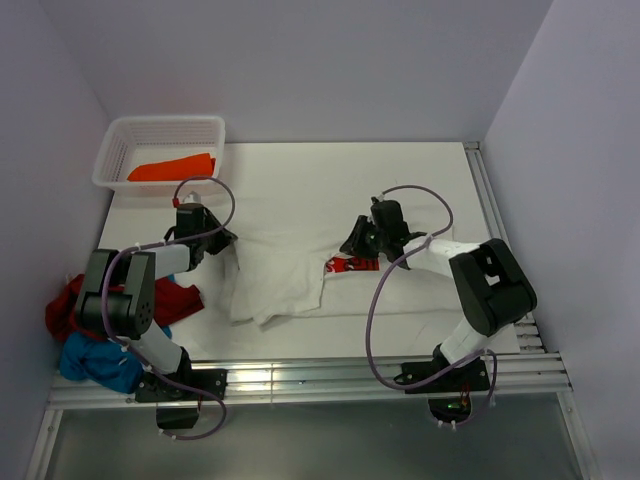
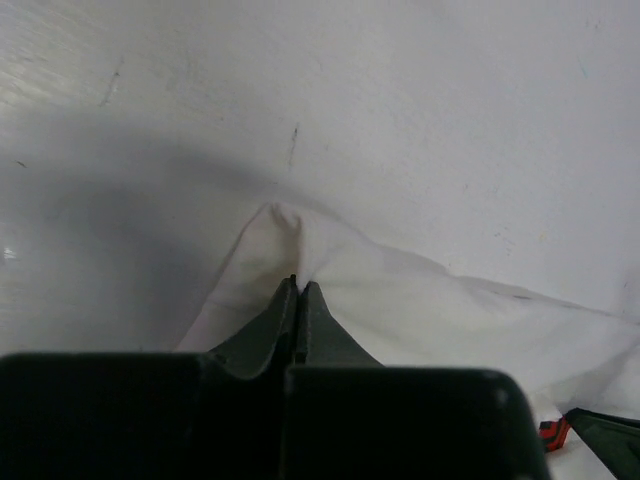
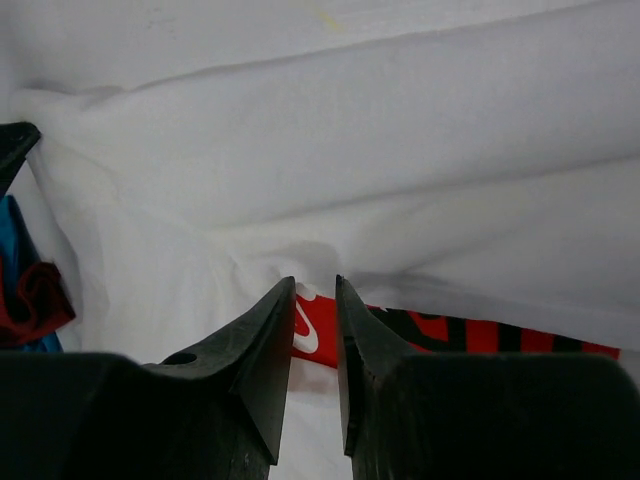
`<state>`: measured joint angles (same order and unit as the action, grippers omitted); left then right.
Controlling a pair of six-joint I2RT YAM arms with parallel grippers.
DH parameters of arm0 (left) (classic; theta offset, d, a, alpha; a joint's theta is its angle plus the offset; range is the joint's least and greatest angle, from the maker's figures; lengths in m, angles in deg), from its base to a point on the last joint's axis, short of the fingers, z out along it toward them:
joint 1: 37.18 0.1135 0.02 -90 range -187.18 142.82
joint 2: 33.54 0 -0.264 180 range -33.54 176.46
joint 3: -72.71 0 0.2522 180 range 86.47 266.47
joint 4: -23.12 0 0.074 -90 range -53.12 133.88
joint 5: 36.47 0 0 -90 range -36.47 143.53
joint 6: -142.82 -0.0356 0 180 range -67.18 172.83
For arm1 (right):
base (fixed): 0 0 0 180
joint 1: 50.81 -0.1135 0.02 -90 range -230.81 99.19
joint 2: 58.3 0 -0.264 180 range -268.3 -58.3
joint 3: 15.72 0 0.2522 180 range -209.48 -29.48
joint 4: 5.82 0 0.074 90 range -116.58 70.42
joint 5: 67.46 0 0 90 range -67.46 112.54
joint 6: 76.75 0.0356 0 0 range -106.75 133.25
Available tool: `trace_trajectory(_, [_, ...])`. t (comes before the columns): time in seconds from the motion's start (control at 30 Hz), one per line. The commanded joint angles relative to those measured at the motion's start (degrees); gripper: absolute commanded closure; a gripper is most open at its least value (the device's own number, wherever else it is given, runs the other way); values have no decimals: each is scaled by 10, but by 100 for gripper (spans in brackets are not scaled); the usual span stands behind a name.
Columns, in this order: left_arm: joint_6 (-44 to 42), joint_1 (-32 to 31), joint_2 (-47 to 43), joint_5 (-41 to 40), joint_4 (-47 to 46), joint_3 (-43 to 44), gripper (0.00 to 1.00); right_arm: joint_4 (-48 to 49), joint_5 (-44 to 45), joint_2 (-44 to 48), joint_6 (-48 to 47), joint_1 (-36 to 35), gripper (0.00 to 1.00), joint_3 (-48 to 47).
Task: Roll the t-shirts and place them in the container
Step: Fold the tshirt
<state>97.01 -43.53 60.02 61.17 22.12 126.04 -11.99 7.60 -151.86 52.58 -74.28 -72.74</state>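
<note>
- The top view alone takes in the whole desk (image 1: 330,180). The white t-shirt (image 1: 280,285) lies crumpled at its middle between the two arms, its long axis running left to right.
- Only that view shows all the other tees. An orange t-shirt (image 1: 172,168) lies in the white perforated basket (image 1: 115,150) at the far left corner. A dark red t-shirt (image 1: 68,305) and a blue t-shirt (image 1: 95,360) are heaped together at the near left, beside the left arm's base.
- The left wrist view shows what the top view cannot. The left hand (image 2: 298,283) is closed tight on the white t-shirt's edge, and a small peak of cloth stands up just past the fingertips. From there the fabric slopes off to the right.
- In the right wrist view the right hand (image 3: 315,287) has its fingers a little apart, tips at a white fold lying across the print (image 3: 450,330). No cloth is caught between them yet.
- The print is red with white and black shapes, mostly covered by the fold, and no word on it can be read. From above it is only a red patch under the right hand.
- The right wrist view also catches a bit of blue and dark red cloth at its left edge.
</note>
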Motion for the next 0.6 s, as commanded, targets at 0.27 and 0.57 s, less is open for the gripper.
trace_trajectory(0.27, [-23,17,-7,37,-17,24,100,-8,3,-30,-2,54,69,-73])
trace_trajectory(0.57, [-26,17,1,34,-14,31,100,3,-16,-37,9,66,71,-45])
